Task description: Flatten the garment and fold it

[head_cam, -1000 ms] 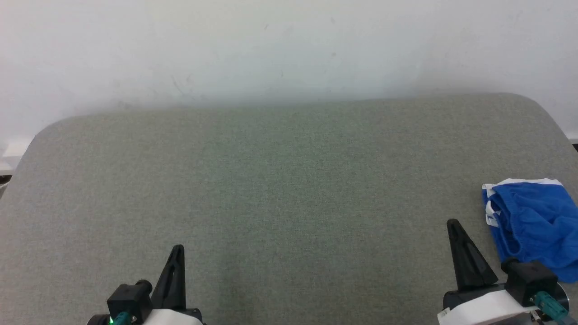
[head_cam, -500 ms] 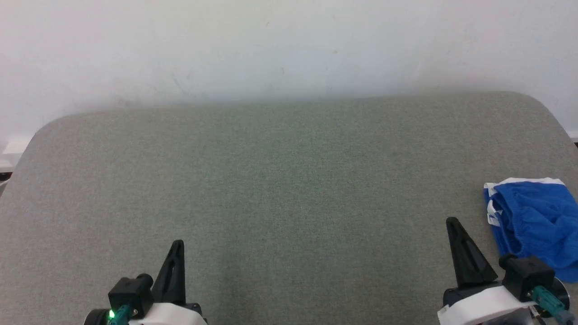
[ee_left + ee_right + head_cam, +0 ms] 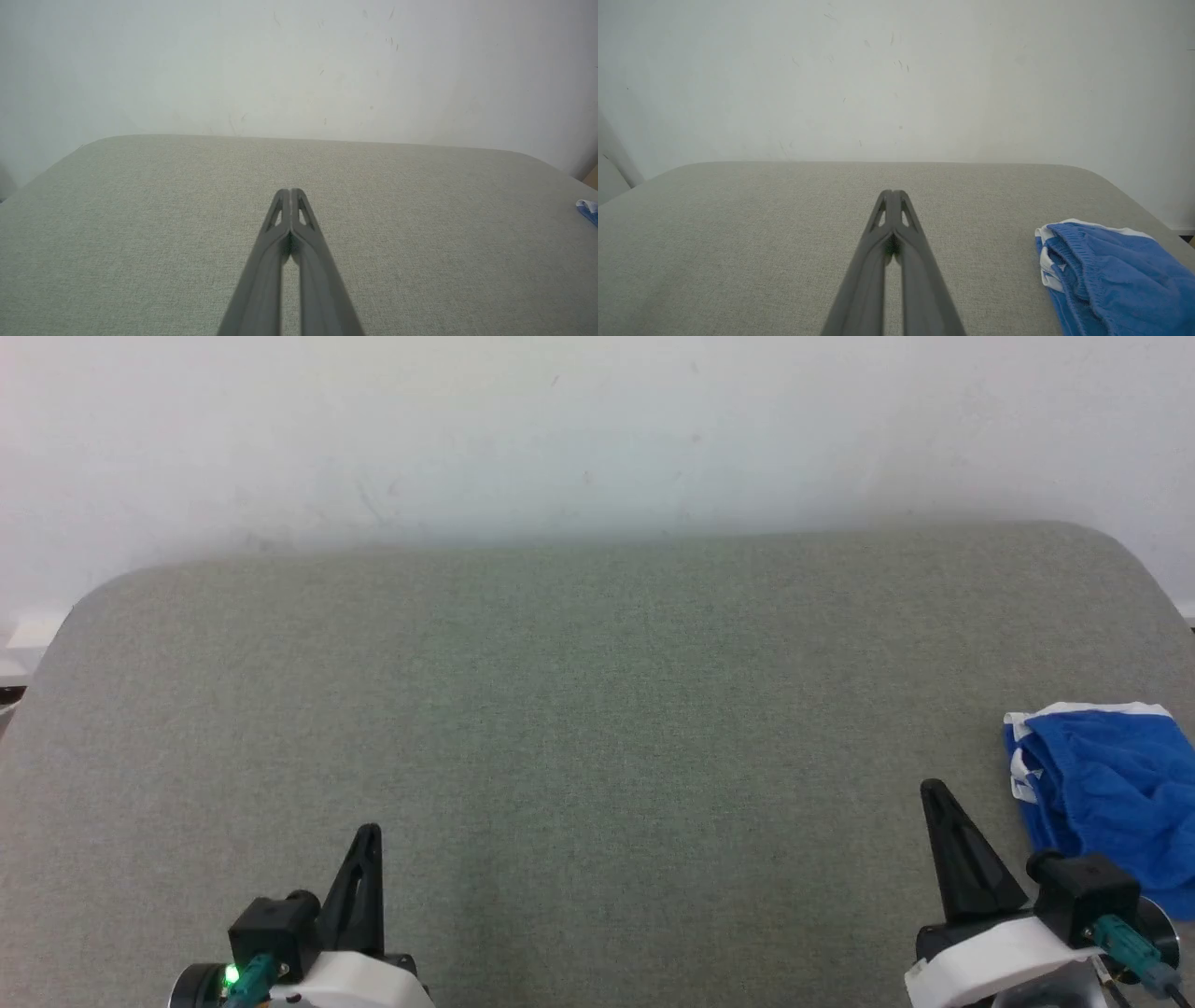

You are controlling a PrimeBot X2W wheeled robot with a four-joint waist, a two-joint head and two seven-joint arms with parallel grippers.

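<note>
Bright blue soft fabric shorts with white trim (image 3: pixel 1106 784): folded into a compact, layered bundle, at the right edge of the grey-green cloth-covered table (image 3: pixel 597 709); partly cut off by the head view's border.
Left gripper (image 3: pixel 369 835): long dark fingers pressed together, nothing held; over bare table, well apart from the shorts.
Right gripper (image 3: pixel 934 793): fingers likewise pressed together, empty; just left of the shorts, not touching.
Scuffed white wall (image 3: pixel 597 429) behind.

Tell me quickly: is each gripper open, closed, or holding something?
Left gripper: closed, holding nothing.
Right gripper: closed, holding nothing; the shorts lie apart from it.
</note>
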